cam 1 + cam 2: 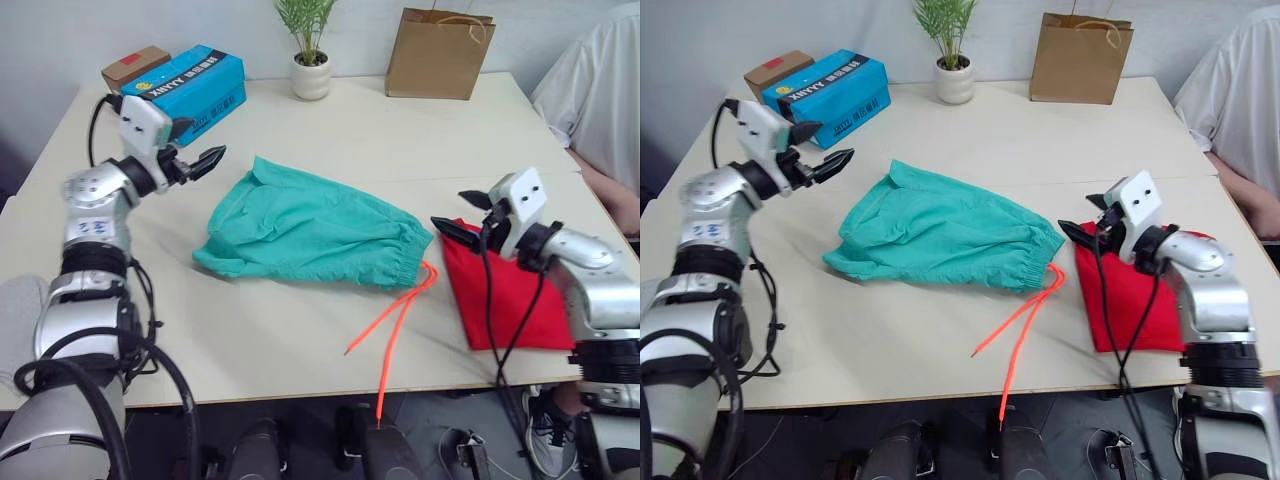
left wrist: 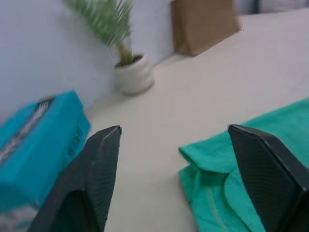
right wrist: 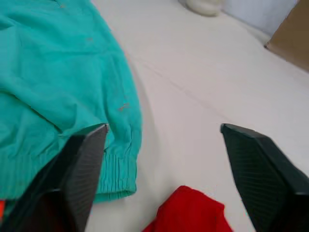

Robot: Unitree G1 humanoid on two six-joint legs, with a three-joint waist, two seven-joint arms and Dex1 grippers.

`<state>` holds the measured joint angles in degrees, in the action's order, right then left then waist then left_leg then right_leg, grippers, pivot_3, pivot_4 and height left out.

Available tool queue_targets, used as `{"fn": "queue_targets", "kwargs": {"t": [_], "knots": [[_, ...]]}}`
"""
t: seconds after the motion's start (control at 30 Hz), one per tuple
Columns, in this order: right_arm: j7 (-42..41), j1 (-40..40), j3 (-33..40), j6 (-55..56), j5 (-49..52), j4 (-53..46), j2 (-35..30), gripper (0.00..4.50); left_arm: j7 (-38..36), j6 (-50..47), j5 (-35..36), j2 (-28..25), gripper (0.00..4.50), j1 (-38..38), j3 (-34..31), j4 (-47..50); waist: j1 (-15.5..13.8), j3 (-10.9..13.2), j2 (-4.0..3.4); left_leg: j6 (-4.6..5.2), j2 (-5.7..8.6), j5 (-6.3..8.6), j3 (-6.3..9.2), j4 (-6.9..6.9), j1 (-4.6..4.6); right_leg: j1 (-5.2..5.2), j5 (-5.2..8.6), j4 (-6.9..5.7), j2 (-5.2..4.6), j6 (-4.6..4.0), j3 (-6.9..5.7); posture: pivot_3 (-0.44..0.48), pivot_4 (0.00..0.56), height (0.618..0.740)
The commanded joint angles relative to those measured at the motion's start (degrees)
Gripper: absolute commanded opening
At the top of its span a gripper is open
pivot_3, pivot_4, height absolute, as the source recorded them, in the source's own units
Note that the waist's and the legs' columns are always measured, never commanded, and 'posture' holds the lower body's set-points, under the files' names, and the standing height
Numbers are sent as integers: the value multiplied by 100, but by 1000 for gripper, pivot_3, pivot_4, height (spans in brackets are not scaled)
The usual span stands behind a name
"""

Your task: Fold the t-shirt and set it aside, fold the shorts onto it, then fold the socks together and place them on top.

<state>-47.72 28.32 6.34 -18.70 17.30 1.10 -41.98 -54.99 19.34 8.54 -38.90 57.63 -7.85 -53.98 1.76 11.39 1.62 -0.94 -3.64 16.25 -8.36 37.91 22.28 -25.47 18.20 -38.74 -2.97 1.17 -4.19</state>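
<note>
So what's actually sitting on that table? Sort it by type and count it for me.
Clothes: 3, the green shorts, the folded red t-shirt and the pair of grey socks.
Boxes: 2, the blue box and the small brown box.
Paper bags: 1, the brown bag.
Potted plants: 1, the plant.
Total: 7.

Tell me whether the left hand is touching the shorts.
Apart. In the left eye view the left hand hangs open beyond the shorts, with bare table between its fingertips and the fabric's edge.
</note>
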Motion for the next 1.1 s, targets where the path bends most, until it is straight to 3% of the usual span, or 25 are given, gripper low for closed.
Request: {"fn": "queue_targets", "kwargs": {"t": [0.03,0.13,0.23,0.33,0.53,0.6,0.8,1.0,1.1], "knots": [[-593,-231,-562,180,76,-1049,-42,4491,-1195,192,80,-209,4498,-839,472,1360,-2,-2,0,-2,-2,1,-3,0,-5,0,0,-3,5,0,7,0,150,740],[-626,-454,-1221,163,-199,-1605,135,4491,-1682,-193,305,-311,4498,-1632,670,2428,-9,-2,2,-10,-17,4,-5,8,-9,4,0,-6,28,-2,25,0,150,740],[-237,-494,-1592,150,-522,-1662,510,4491,-1564,-126,36,-280,4498,-1990,851,2782,-14,-3,5,-10,-18,5,-4,15,-6,3,-1,-7,32,-3,36,0,150,740],[131,-491,-2007,424,-1325,-1412,616,4491,-1232,238,-502,-159,4498,-2001,1147,2545,-44,-7,12,-7,-13,5,-4,20,-7,4,-2,-9,30,-4,42,0,150,740],[357,-761,-2124,719,-1931,-1210,510,4491,-1004,610,-1011,-51,4498,-1829,1486,1721,-31,-13,22,1,-13,10,-7,16,-5,3,-3,-2,31,-2,44,0,150,740],[455,-809,-2052,902,-2085,-1076,473,4112,-617,828,-1326,-75,4500,-1690,1572,1305,-29,-16,25,0,-15,11,-8,15,-8,3,-3,-2,31,-3,43,0,150,740],[521,-771,-1933,1525,-2238,-685,402,2248,219,1098,-1794,-121,3031,-1368,1698,359,-18,-22,30,6,-14,7,-8,16,-24,14,-14,-9,31,-12,44,0,150,740],[-63,-591,-1913,2488,-1923,-243,273,112,-1057,709,-1138,-286,1051,-1791,1630,714,23,-27,29,-4,-20,2,-18,15,-29,13,-14,-14,38,-14,44,0,150,740],[-396,-465,-1936,2985,-1836,35,166,0,-1414,141,-630,-485,92,-2335,1397,1540,70,-28,28,-11,-27,5,-28,9,-39,13,-10,-14,40,-19,48,0,150,740]]}}
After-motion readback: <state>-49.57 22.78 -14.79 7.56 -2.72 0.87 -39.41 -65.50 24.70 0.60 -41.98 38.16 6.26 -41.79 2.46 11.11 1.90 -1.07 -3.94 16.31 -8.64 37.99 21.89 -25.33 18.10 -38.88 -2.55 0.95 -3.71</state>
